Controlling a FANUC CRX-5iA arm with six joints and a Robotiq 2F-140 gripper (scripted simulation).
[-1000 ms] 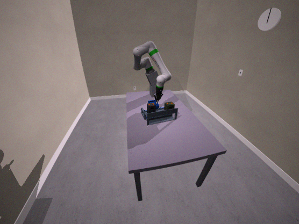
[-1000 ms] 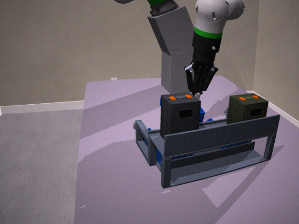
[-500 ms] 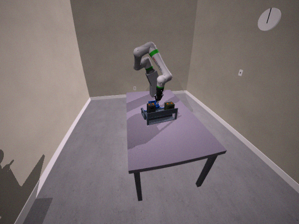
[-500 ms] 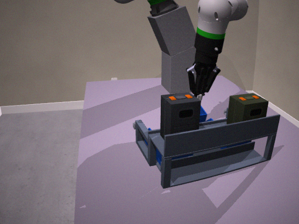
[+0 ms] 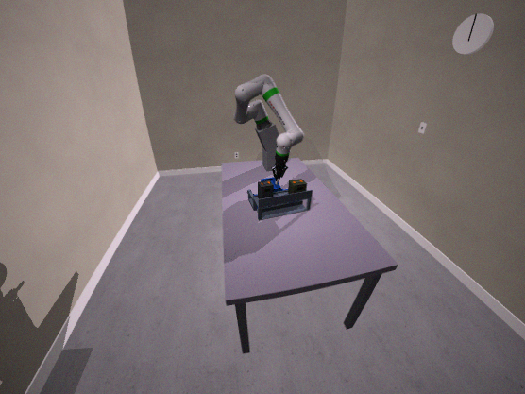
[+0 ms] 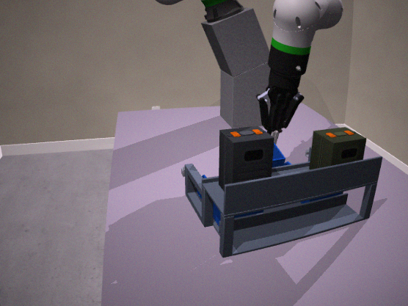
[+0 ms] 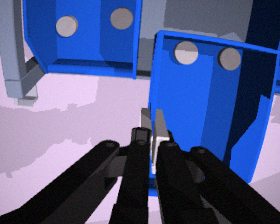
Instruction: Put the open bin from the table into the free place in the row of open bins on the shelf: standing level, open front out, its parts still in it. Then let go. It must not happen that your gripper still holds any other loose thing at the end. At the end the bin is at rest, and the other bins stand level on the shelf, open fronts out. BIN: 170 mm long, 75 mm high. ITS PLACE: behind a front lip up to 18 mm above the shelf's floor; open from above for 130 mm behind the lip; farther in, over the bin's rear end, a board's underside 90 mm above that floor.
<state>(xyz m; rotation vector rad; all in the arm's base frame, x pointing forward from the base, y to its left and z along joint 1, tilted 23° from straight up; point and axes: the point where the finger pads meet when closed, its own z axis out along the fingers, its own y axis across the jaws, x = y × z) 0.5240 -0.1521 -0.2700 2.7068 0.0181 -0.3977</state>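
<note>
My gripper point(image 6: 274, 133) points down behind the grey shelf point(image 6: 290, 195) and is shut on the left side wall of a blue open bin point(image 7: 206, 103). In the wrist view the fingers point(image 7: 151, 143) pinch that thin wall. Two round grey parts point(image 7: 186, 52) lie inside the bin at its far end. In the exterior view only a corner of this bin point(image 6: 279, 155) shows behind a black box. A second blue bin point(image 7: 81, 28) with two round parts is up and left in the wrist view, beside a grey shelf post. From afar the gripper point(image 5: 278, 179) is just behind the shelf point(image 5: 279, 201).
A black box point(image 6: 246, 155) and a dark green box point(image 6: 339, 147), each with orange marks on top, stand on the shelf's upper board. Blue bins point(image 6: 219, 213) show in the shelf under that board. The arm's grey base point(image 6: 240, 100) stands close behind.
</note>
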